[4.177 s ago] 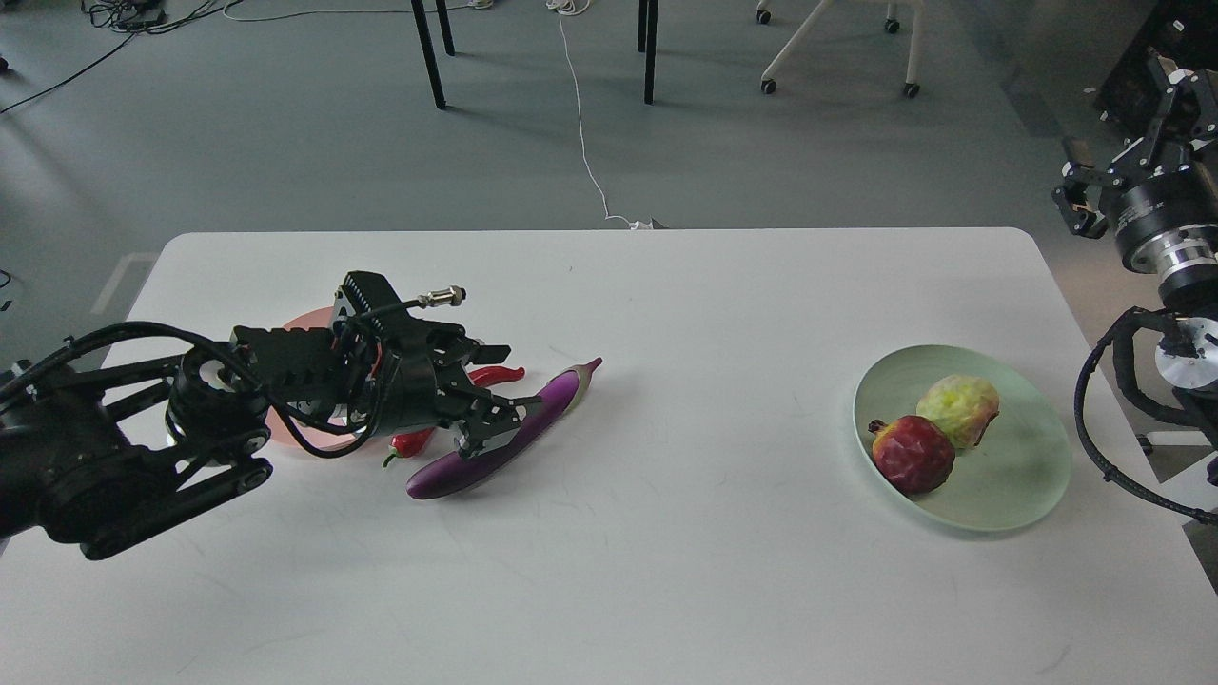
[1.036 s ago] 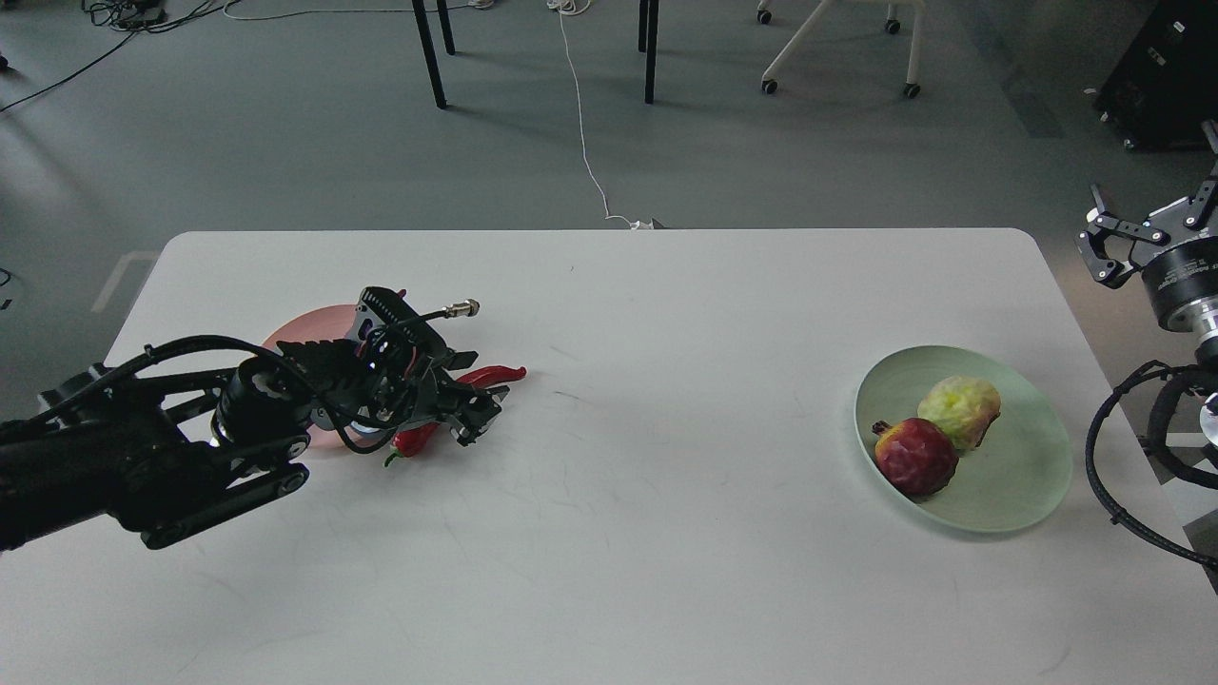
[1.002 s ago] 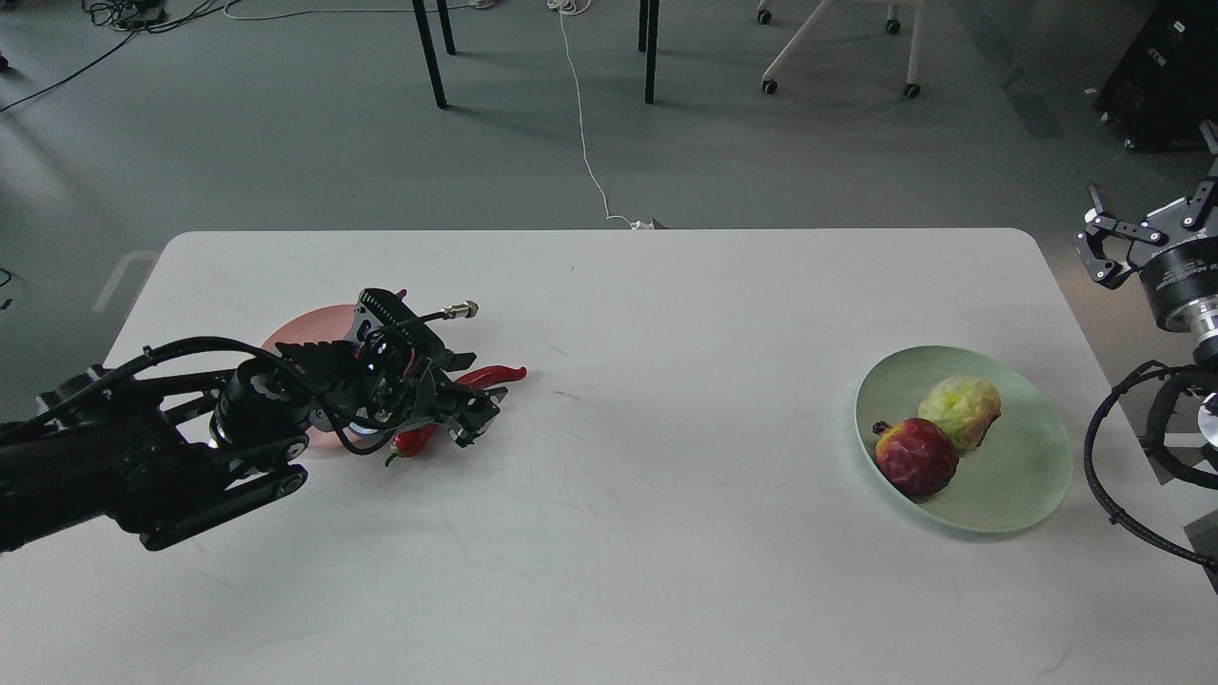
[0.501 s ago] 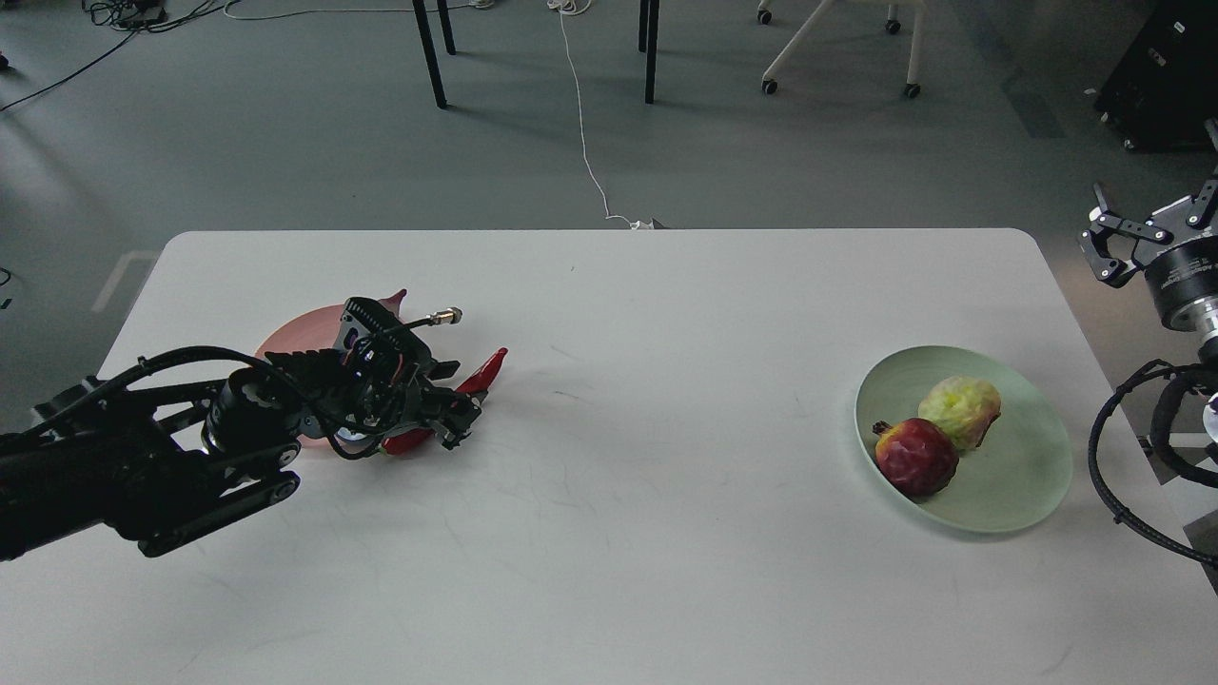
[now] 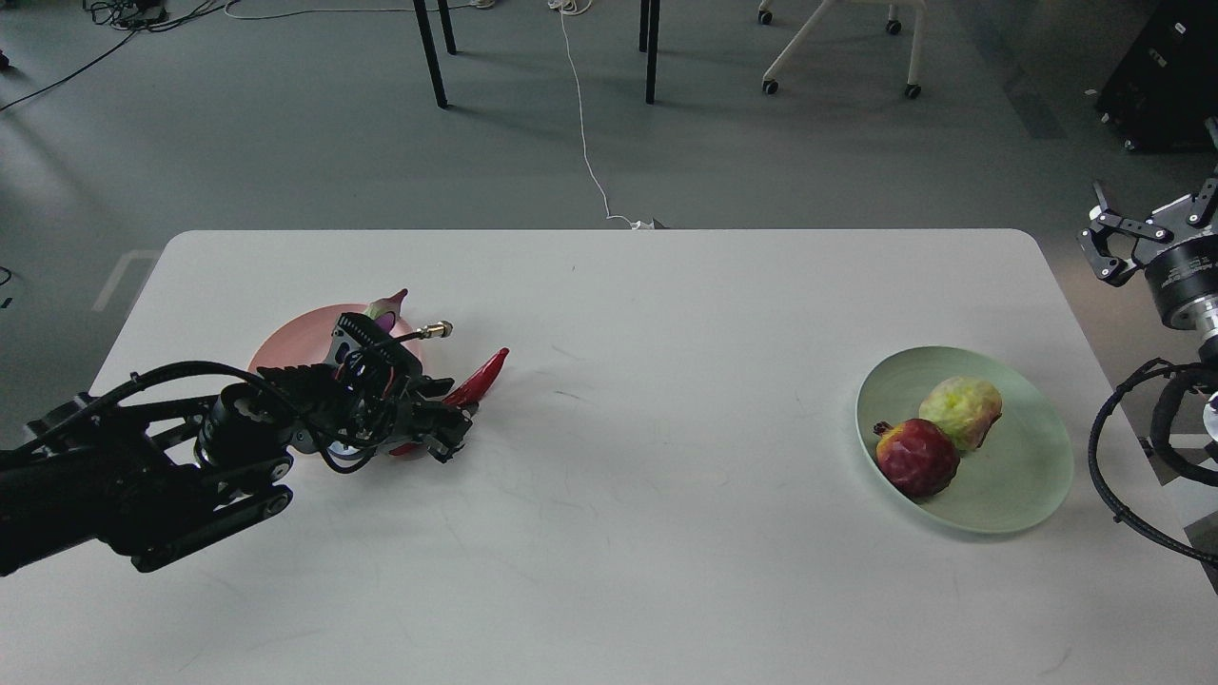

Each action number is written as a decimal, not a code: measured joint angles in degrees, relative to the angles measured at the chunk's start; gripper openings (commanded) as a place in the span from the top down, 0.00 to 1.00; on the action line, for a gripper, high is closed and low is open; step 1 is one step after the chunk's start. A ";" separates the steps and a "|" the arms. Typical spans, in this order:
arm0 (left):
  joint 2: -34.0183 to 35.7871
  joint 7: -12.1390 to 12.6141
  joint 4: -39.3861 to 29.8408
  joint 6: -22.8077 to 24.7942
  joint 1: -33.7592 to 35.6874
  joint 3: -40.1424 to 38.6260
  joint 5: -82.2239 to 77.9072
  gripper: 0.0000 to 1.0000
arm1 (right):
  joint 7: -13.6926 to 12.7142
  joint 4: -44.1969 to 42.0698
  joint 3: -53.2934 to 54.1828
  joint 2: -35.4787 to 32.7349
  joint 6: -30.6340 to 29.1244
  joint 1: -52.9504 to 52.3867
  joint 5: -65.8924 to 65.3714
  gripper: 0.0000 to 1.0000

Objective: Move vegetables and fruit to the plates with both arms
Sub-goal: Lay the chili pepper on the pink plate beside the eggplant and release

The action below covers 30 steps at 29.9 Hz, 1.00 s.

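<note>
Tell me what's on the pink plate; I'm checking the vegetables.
On the pink plate only an eggplant's tip shows. The left gripper and arm cover the rest. The chili shows beside the gripper; whether it's on the plate is unclear.

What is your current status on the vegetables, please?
Left gripper on chili pepper, beside pink plate. Eggplant on it. Right gripper open, off-table. Nothing blocking.

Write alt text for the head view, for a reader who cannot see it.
On a white table, the left gripper grips a red chili pepper beside a pink plate where an eggplant's tip shows. A green plate at right holds a pomegranate and a yellow-green fruit; the right gripper hangs open beyond the table.
</note>
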<state>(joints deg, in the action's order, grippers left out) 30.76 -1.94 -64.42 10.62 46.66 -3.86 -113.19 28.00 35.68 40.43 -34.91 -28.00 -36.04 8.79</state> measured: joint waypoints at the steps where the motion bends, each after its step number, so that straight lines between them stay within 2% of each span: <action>1: -0.03 0.01 0.00 0.00 -0.03 -0.03 0.00 0.68 | 0.00 0.00 0.00 -0.01 0.00 0.00 0.00 0.01; 6: 0.30 -0.38 -0.47 0.35 -0.01 -0.61 0.23 0.91 | 0.00 0.00 0.00 -0.01 0.00 -0.19 0.00 0.01; 15: 3.75 -0.13 -7.77 2.11 0.26 -5.80 3.45 0.92 | 0.00 -0.39 0.00 -0.13 0.00 -0.27 -0.01 0.01; 22: 12.43 -0.33 -11.15 2.20 0.70 -8.56 7.00 0.90 | 0.00 -1.04 -0.06 -0.07 0.00 -0.42 -0.02 0.01; 24: 14.70 -0.47 -10.94 2.20 0.41 -8.51 7.08 0.88 | 0.00 -1.05 -0.08 0.04 0.00 -0.43 -0.01 0.01; 26: 15.77 -0.47 -10.64 2.11 0.08 -8.29 7.14 0.81 | 0.00 -1.05 -0.09 0.25 0.00 -0.43 -0.02 0.01; 27: 15.97 -0.39 -10.45 1.97 -0.15 -8.24 7.18 0.75 | 0.00 -1.05 -0.11 0.33 0.00 -0.43 -0.02 0.01; 30: 15.78 0.12 -9.86 1.75 -1.32 -8.52 7.27 0.47 | 0.00 -1.06 -0.16 0.39 0.00 -0.43 -0.01 0.01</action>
<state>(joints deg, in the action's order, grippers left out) 46.54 -1.81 -74.27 12.37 45.34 -12.38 -105.91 28.00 34.63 40.27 -34.52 -28.00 -36.47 8.78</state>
